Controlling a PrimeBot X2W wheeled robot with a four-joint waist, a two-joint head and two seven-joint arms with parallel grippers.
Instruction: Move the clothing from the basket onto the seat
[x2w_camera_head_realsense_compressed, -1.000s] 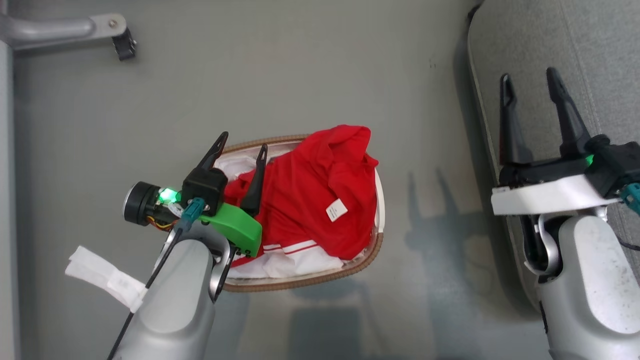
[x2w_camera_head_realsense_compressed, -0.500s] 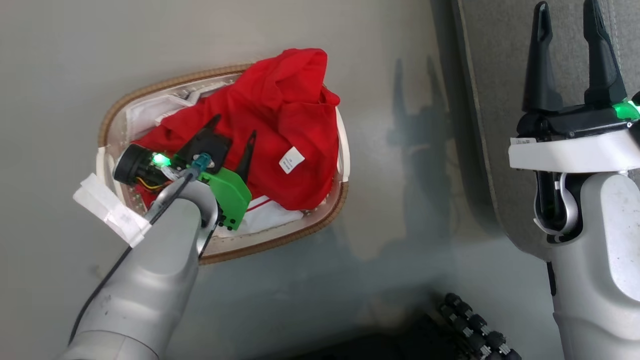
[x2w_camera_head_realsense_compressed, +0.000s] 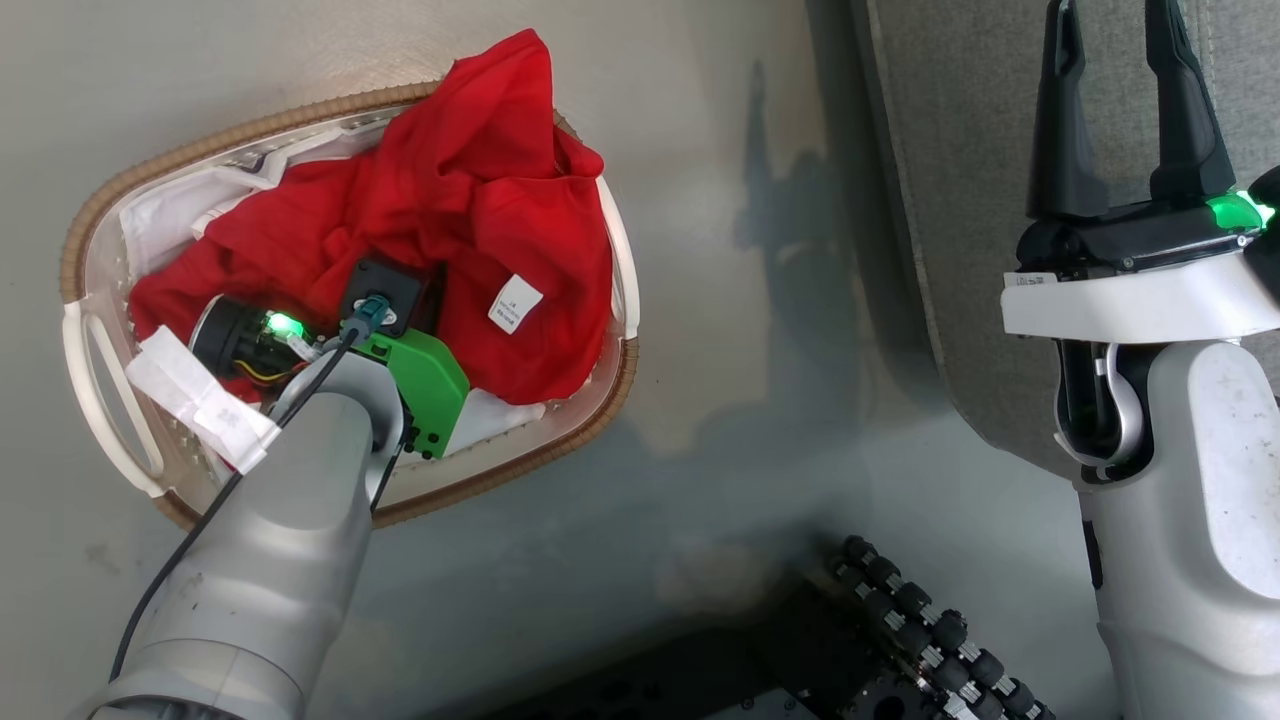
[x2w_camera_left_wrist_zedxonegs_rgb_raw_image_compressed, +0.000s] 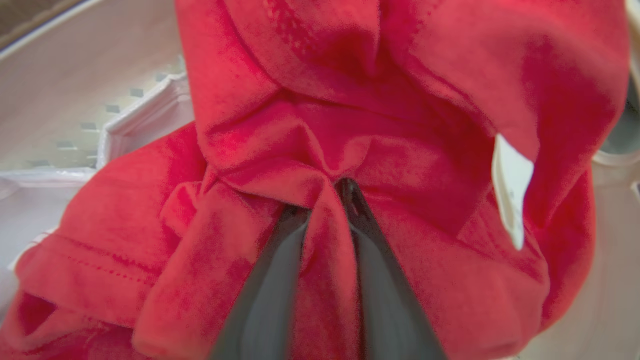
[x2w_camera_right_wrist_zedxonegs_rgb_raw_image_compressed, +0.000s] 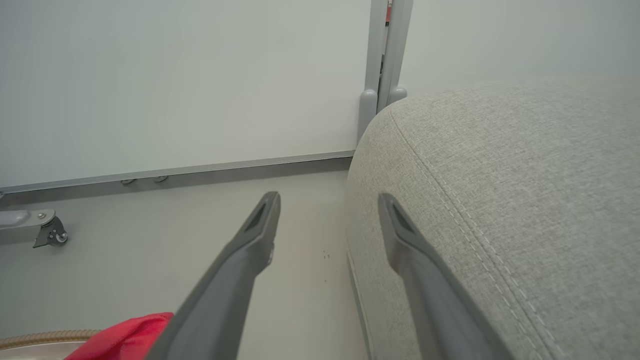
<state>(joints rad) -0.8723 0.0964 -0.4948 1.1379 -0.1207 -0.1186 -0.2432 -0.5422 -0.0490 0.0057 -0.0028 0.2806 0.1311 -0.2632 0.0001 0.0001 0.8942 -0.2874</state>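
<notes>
The clothing (x2w_camera_head_realsense_compressed: 470, 200), bright red with a small white label (x2w_camera_head_realsense_compressed: 515, 303), is heaped in the white basket (x2w_camera_head_realsense_compressed: 100, 230) with the brown woven rim on the floor at the left. My left gripper (x2w_camera_left_wrist_zedxonegs_rgb_raw_image_compressed: 322, 200) is pushed down into the heap. In the left wrist view its two dark fingers are shut on a raised fold of the red clothing (x2w_camera_left_wrist_zedxonegs_rgb_raw_image_compressed: 400, 100). In the head view the cloth hides those fingers. My right gripper (x2w_camera_head_realsense_compressed: 1110, 40) stands open and holds nothing at the near edge of the grey seat (x2w_camera_head_realsense_compressed: 1000, 200). It hangs above the seat's (x2w_camera_right_wrist_zedxonegs_rgb_raw_image_compressed: 500, 200) rounded corner.
A white liner cloth (x2w_camera_head_realsense_compressed: 165, 215) lies under the red heap. My dark base with roller wheels (x2w_camera_head_realsense_compressed: 920, 640) is at the bottom. Bare grey floor (x2w_camera_head_realsense_compressed: 760, 350) separates basket and seat. A wall panel post (x2w_camera_right_wrist_zedxonegs_rgb_raw_image_compressed: 385, 50) and a caster (x2w_camera_right_wrist_zedxonegs_rgb_raw_image_compressed: 47, 232) stand behind.
The head camera has tilted down, so the basket shifted up and left in the picture. My left gripper sank into the red heap and shut on a fold. The right gripper stayed open.
</notes>
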